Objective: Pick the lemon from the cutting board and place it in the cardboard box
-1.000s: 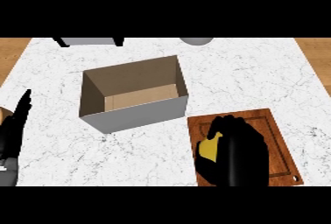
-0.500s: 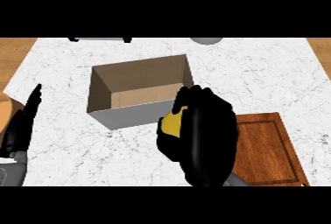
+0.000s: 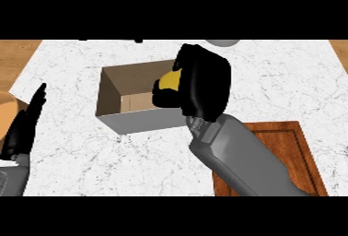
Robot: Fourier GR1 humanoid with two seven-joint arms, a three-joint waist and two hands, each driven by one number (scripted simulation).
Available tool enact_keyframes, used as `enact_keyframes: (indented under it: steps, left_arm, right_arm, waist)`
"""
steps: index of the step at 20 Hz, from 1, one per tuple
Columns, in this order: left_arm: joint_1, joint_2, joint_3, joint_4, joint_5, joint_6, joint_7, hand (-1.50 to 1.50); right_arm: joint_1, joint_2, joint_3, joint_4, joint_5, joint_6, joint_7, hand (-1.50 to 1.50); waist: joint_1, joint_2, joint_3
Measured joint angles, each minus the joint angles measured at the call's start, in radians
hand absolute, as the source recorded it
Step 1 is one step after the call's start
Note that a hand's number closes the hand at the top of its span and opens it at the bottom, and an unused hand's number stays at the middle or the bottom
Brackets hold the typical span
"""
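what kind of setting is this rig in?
Most likely a kitchen counter: a white marbled countertop with a wooden cutting board on it. The right hand holds a lemon over an open cardboard box; the left hand rests open at the left edge.

The right hand (image 3: 201,83) hides most of the lemon (image 3: 169,80) and the cardboard box's (image 3: 112,87) right side.

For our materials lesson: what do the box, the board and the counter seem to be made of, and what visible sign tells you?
Box: likely cardboard, matte; tan inner walls, thin flat sides, open top.
Board: looks like wood, reddish brown, with a darker groove inside its edge.
Counter: seems to be marble or similar stone; white with fine dark speckled veins. Its finish is hard to tell.
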Motion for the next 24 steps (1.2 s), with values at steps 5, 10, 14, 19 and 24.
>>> enact_keyframes:
  steps: [5,10,14,19,24]
  left_arm:
    - [-0.009,0.003,0.005,0.017,0.002,-0.012,-0.014,0.0]
    - [-0.008,-0.015,-0.009,0.001,-0.015,0.003,-0.012,0.0]
    - [-0.025,-0.022,-0.013,0.013,-0.02,0.003,-0.01,0.0]
    - [-0.039,-0.036,-0.021,0.027,-0.033,0.012,-0.017,0.0]
    - [-0.036,-0.029,-0.011,0.029,-0.025,-0.003,-0.016,0.0]
  right_arm:
    - [-0.106,0.001,-0.051,0.237,-0.083,-0.137,-0.039,1.5]
    - [-0.189,0.002,-0.093,0.489,-0.13,-0.251,-0.079,1.5]
    - [-0.211,0.002,-0.131,0.611,-0.216,-0.353,-0.096,-1.5]
    - [-0.252,0.002,-0.142,0.747,-0.337,-0.475,-0.133,-1.5]
    - [-0.292,0.003,-0.113,0.836,-0.403,-0.611,-0.215,-1.5]
  waist:
    - [0.008,0.003,0.0]
    - [0.016,0.006,0.0]
    - [0.028,0.011,0.0]
    - [0.036,0.012,0.0]
    - [0.037,0.011,0.001]
